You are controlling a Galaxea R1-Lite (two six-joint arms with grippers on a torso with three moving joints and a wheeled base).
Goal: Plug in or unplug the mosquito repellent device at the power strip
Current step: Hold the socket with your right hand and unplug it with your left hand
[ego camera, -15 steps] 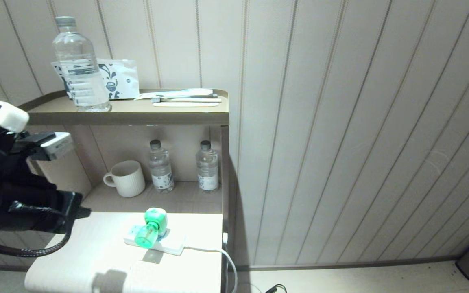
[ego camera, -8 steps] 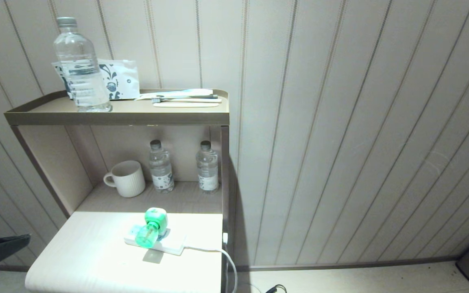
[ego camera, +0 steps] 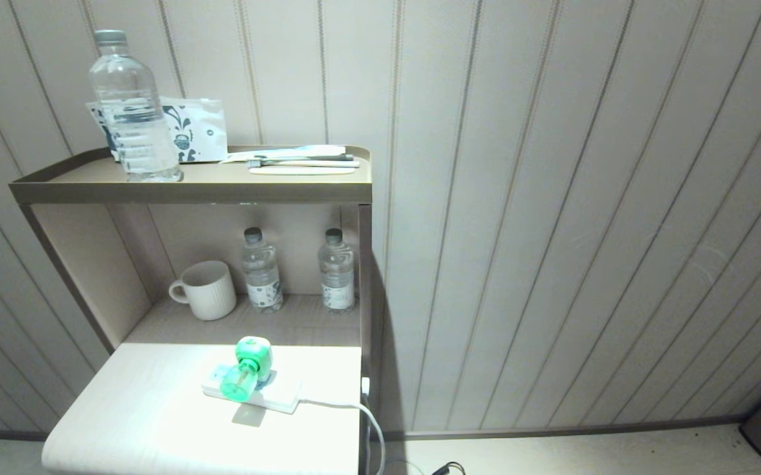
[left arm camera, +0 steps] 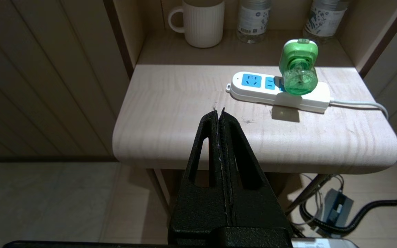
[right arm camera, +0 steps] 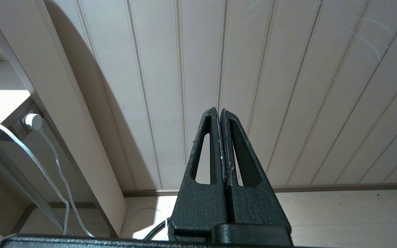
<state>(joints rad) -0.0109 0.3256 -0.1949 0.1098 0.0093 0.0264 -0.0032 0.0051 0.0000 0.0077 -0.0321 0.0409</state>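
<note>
Vaporizer (ego camera: 247, 369) sits plugged into the power strip (ego camera: 278, 396), its mint-and-white head toward the shelf and its green bottle leaning out over the strip toward the table's front edge. The strip lies flat on the pale table (ego camera: 142, 422), angled a little, at about five o'clock from the mug (ego camera: 207, 290). Its white cord (ego camera: 354, 409) leaves the strip's end at three o'clock and drops over the table's side. In the left wrist view the vaporizer (left arm camera: 299, 69) covers sockets near the cord end of the strip (left arm camera: 253, 93), and two blue sockets at the other end stand bare.

Behind the table, in the open lower shelf, the mug stands with two small water bottles (ego camera: 261, 270) at its three o'clock. On the top shelf (ego camera: 189, 191) a taller water bottle (ego camera: 131, 109) stands in front of a printed packet (ego camera: 198, 128), with a toothbrush (ego camera: 301, 160) lying at the packet's three o'clock.

Neither arm shows in the head view. The left gripper (left arm camera: 219, 112) is pressed fully closed and holds nothing; it hangs in front of the table's near edge, well apart from the vaporizer, which lies at about two o'clock from its tips. The right gripper (right arm camera: 218, 111) is likewise closed and empty, pointed at the panelled wall (right arm camera: 288, 69) beside the shelf unit.
</note>
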